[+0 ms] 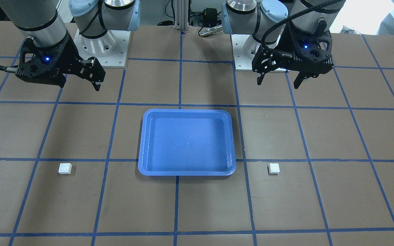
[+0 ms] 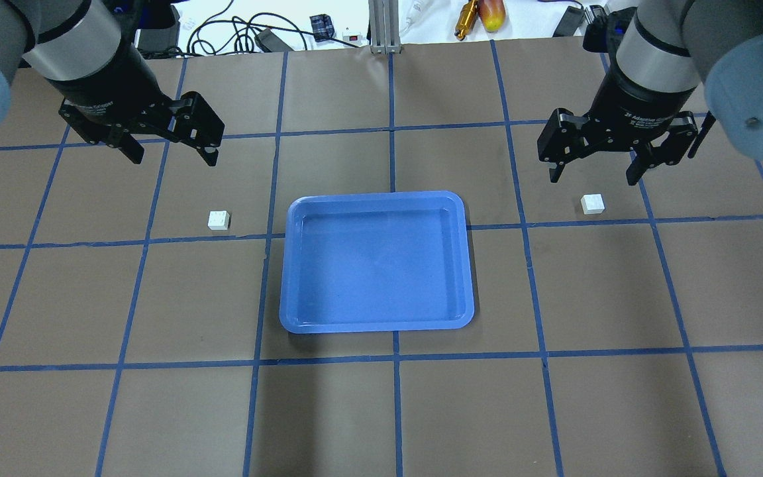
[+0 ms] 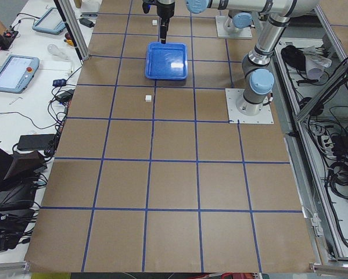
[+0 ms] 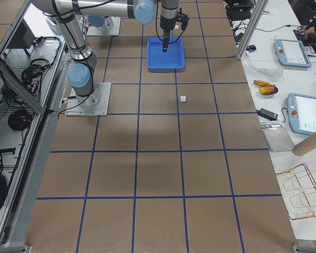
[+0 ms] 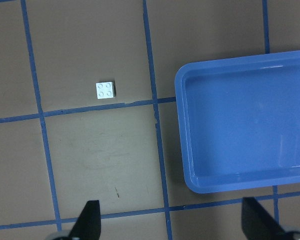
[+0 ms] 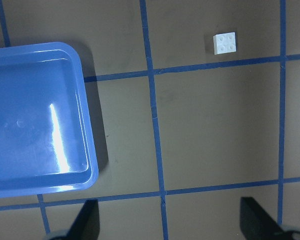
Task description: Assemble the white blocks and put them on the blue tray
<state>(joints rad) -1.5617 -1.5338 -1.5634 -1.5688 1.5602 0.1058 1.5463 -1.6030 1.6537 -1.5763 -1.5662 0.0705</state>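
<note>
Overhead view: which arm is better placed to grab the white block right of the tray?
The right arm, likely: the right gripper hangs open near that block, while the left gripper is beyond the tray.

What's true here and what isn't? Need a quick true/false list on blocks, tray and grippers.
1. The left-side block and the right-side block lie apart, one on either side of the blue tray. True.
2. The blue tray holds a block. False: nothing lies in it.
3. The left gripper is shut on a block. False: it is open and holds nothing.
4. The right gripper is open. True.
</note>
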